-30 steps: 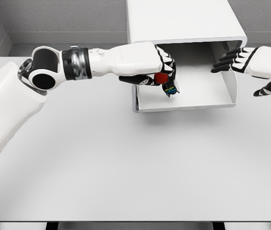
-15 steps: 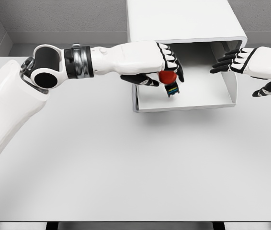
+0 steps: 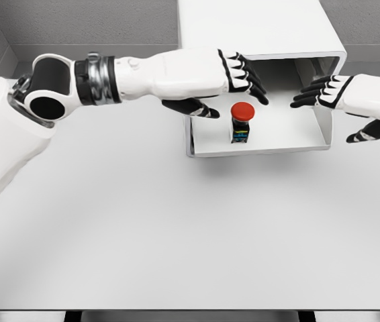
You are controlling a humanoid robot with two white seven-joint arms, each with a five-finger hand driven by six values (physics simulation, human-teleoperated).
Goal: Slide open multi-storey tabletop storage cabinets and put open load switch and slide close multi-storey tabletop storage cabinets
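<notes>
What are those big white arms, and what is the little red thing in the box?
The arms belong to a robot shaped a bit like a person, and the picture comes from a camera on its head, looking down at a white table. It is a computer-made picture, not a real room. The box is a white one with an open front. The little thing standing in it is a switch with a red button on top. The left hand is just above it with fingers spread, holding nothing. The right hand is open too, at the box's right side.
</notes>
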